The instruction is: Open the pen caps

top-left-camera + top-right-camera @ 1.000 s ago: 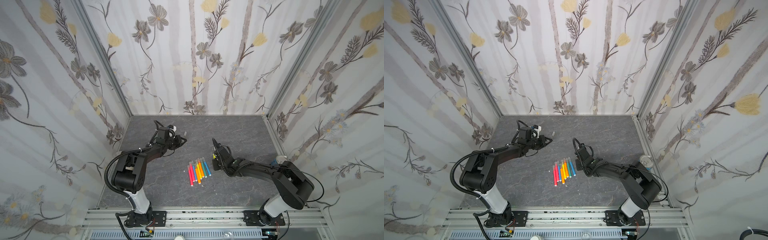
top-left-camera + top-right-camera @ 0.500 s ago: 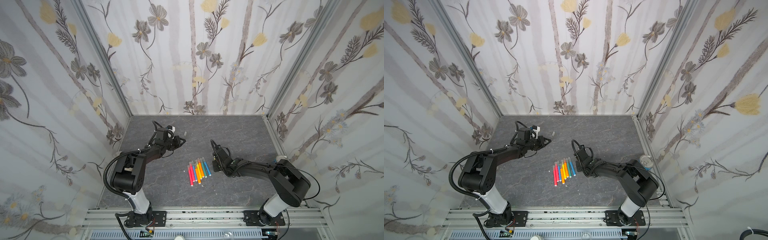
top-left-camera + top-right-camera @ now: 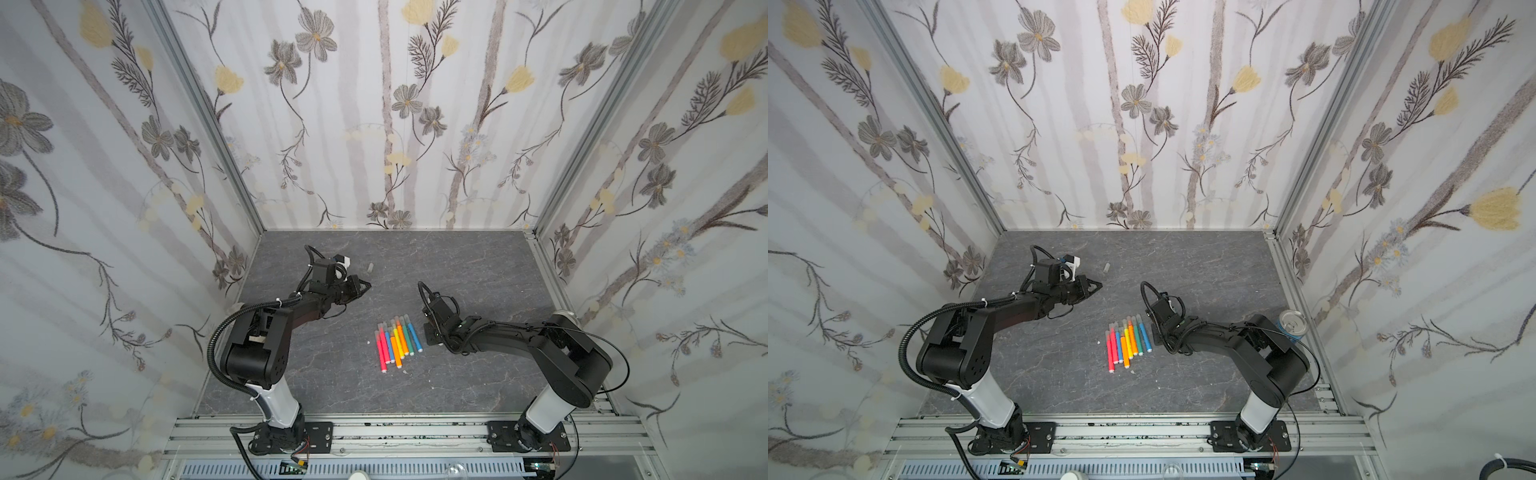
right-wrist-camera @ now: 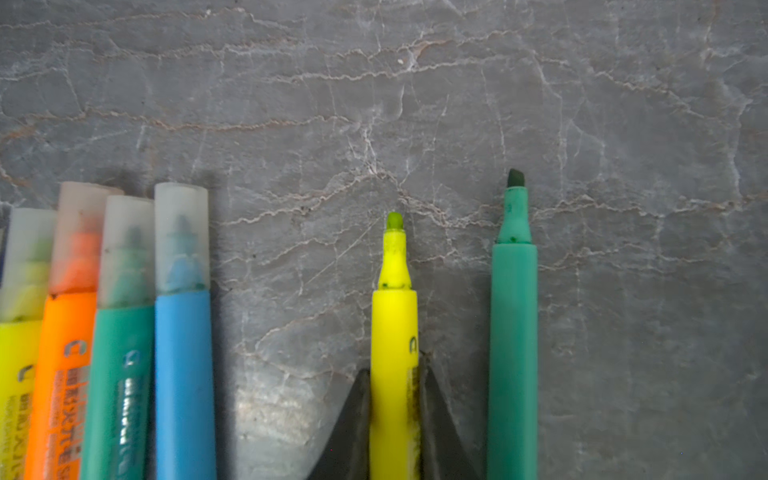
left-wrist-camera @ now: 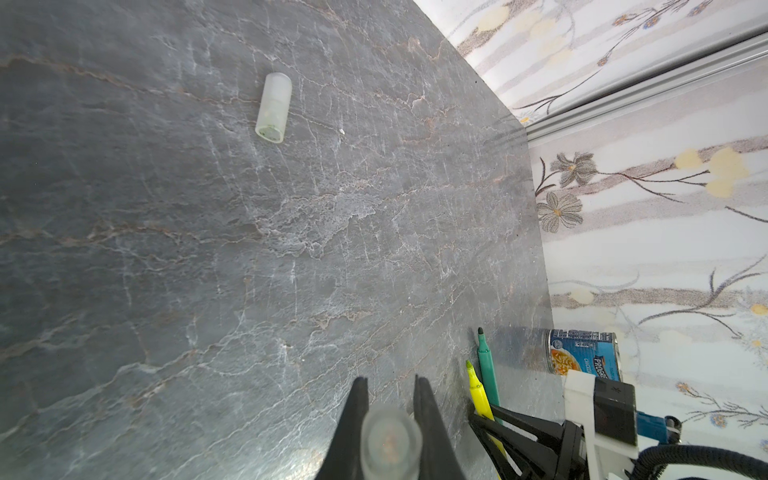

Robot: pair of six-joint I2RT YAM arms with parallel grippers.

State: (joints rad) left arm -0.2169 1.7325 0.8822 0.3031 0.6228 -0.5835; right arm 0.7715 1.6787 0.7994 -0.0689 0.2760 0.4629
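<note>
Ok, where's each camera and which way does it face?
Top views: high in front, looking down on the table; left arm, right arm show.
Left wrist: faces across the table past the left hand holding a cap.
Right wrist: faces down past the right hand gripping the yellow pen.
Both wrist views show the yellow pen.

Both top views: high over the near edge, looking down on the whole dark grey veined stone surface (image 3: 332,386); coverage near-identical. Wrist cameras: low, close to surface; both catch the uncapped yellow plastic marker (image 4: 394,332).
</note>
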